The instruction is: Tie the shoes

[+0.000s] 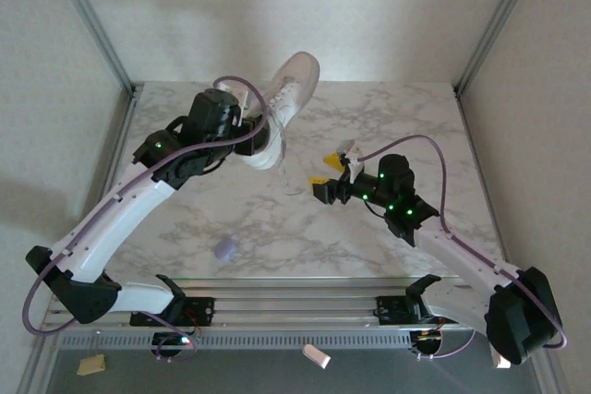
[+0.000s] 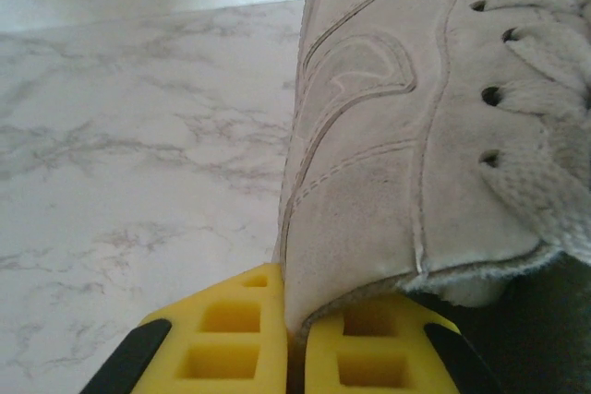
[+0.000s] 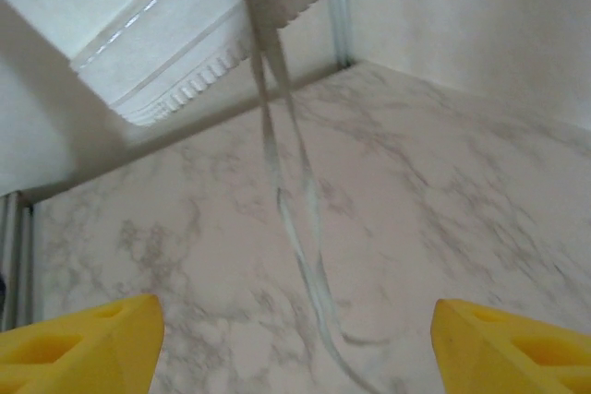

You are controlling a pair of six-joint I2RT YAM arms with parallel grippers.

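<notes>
Item: sneaker [image 1: 286, 99], white, lifted and tilted over the far middle of the surface [image 1: 277, 219].
Left hand [image 2: 294, 343]: pressed together, pinching the collar rim.
Right hand [image 3: 295, 348]: spread, empty, with the laces [image 3: 288, 209] dangling ahead of it.
Handling: keep the sneaker steady and centre on one strand before closing.

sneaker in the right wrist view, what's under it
Open air, with two thin laces hanging from the sneaker above the marble table, ends dangling clear of it. In the top view the sneaker itself covers the table patch right below it.
</notes>
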